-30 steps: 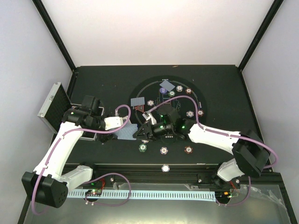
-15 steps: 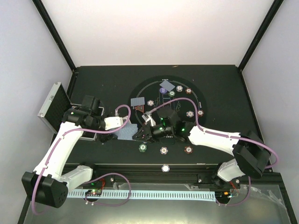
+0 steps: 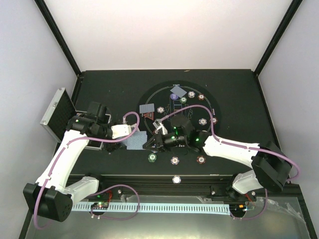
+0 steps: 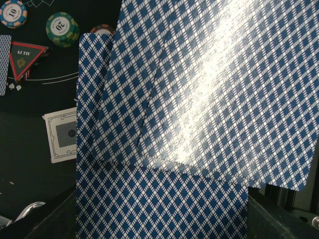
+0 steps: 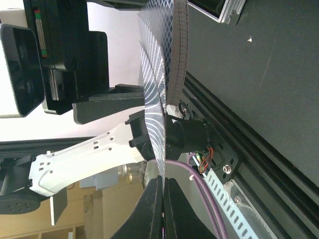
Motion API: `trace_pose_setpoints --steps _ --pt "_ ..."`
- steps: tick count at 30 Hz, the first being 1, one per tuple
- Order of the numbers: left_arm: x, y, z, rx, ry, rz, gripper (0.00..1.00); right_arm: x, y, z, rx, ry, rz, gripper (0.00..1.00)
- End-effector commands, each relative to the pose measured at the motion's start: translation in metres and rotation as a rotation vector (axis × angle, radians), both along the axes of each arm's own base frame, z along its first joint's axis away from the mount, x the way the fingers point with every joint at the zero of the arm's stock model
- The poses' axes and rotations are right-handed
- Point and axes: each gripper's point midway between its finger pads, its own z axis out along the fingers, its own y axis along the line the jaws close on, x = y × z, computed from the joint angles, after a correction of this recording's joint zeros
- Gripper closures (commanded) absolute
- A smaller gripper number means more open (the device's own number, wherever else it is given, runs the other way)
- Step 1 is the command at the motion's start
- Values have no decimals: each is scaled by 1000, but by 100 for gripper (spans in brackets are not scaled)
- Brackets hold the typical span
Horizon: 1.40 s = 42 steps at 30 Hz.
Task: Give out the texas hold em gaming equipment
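The black table (image 3: pixel 239 89) carried a silver ribbed metal case (image 3: pixel 56 112) at 9 o'clock. Near 8 o'clock, the left fingers (image 3: pixel 130 135) held a fan of blue-checked playing cards (image 4: pixel 199 99). The right fingers (image 5: pixel 157 196) were pinched tight on a single card (image 5: pixel 158 144) of it, and a green striped poker chip (image 3: pixel 151 158) lay at 6 o'clock.

Fanned blue-checked playing cards (image 3: pixel 135 142) sit just left of a loose ring of striped poker chips (image 3: pixel 152 158).

top: overhead, far | left wrist: close on cards (image 4: pixel 199 99) | right wrist: edge-on, same cards
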Motion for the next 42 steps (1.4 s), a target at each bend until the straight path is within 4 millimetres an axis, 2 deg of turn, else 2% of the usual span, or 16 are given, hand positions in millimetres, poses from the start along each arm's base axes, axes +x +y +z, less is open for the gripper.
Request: trace_pose_setpoints --steps 1,16,36,42 --pt "6 -5 14 -32 -41 -7 98 -5 -3 13 43 -25 1 99" --pt "5 -5 17 -37 -39 -12 98 -16 -1 19 80 -30 80 99" --pt "5 -6 18 -37 -35 -11 98 -32 -11 -5 4 -29 157 99" --pt "4 -6 18 -41 -30 -11 98 -35 -15 -3 4 -46 163 99"
